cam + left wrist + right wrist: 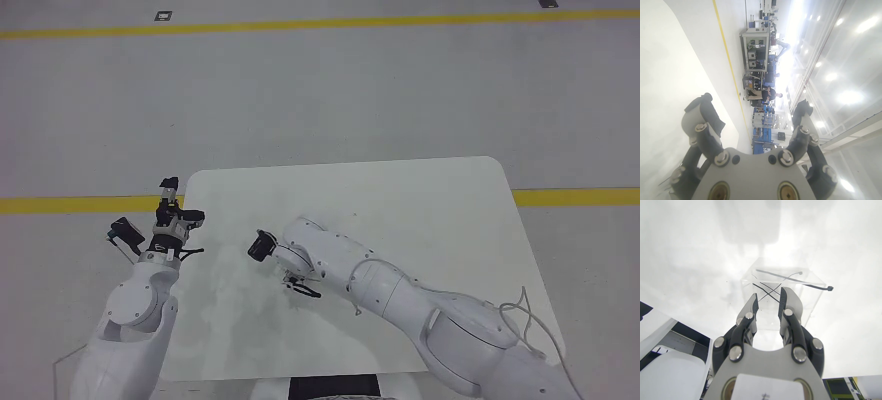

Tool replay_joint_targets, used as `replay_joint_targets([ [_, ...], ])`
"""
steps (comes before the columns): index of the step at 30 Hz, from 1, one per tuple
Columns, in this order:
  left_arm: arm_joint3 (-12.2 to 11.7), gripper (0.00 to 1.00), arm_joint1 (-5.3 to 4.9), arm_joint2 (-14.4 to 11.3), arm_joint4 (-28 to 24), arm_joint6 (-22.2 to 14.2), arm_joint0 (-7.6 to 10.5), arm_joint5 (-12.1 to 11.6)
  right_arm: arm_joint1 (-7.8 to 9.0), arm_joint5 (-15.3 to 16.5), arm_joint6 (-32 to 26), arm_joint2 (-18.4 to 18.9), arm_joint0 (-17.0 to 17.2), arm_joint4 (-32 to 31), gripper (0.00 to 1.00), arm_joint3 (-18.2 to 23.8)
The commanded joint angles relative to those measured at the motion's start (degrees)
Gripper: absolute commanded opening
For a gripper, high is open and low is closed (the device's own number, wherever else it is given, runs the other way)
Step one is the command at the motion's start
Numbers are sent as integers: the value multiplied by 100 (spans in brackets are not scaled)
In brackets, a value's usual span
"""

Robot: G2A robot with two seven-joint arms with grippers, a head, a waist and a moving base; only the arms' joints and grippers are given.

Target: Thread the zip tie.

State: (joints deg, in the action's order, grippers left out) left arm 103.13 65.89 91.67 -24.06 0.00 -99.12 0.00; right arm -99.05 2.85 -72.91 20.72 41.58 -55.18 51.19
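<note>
Several black zip ties (783, 277) lie at a clear plastic box (811, 306) on the white table (420, 200). One long tie rests across the box's rim, its head (830, 288) sticking out past the edge. Two thin ties cross (770, 292) right between the tips of my right gripper (769, 294), which is open and touches neither. I cannot tell whether these two lie inside the box or on top of it. In the top view the right gripper (297, 286) points down over the table's left half. My left gripper (753, 108) is open and holds nothing, raised at the table's left edge (180, 200).
The table's rounded edge (696, 62) runs close beside the left gripper. A yellow floor line (320, 22) lies beyond the table. The right arm (400, 295) stretches across the near half of the table.
</note>
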Motion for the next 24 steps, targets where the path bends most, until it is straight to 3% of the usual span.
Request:
replay_joint_targets([
  [1, 0, 100, 0, 0, 0, 0, 0, 0, -29, -9, 17, -6, 1, -18, 26, -59],
  [10, 0, 100, 0, 0, 0, 0, 0, 0, -175, -47, 91, -35, -20, -163, 27, -352],
  [24, 0, 100, 0, 0, 0, 0, 0, 0, -346, -35, 167, 9, -53, -333, 10, -657],
])
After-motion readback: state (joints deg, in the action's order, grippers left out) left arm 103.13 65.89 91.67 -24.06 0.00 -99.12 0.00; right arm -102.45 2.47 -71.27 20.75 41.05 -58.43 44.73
